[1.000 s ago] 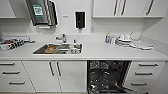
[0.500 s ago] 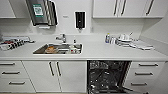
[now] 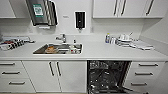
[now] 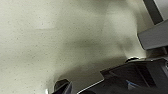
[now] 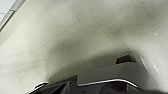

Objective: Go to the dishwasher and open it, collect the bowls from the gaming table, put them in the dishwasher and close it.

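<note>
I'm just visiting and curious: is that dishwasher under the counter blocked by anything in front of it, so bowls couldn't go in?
Nothing visible blocks it. The dishwasher stands open under the counter, right of the sink, its dark racks exposed. No object stands in front of the opening in the head view.

The worktop [image 3: 100,51] looks like smooth, matt pale stone or composite. The sink [image 3: 58,48] and the tap [image 3: 61,38] are shiny metal. The cabinet doors [image 3: 62,75] are plain white, smooth, with thin dark metal handles. The dishwasher [image 3: 107,76] is open and shows a dark inside with glinting wire racks. The floor [image 4: 50,37] is matt, pale, finely speckled. The wall dispenser [image 3: 80,19] is glossy black plastic.
</note>
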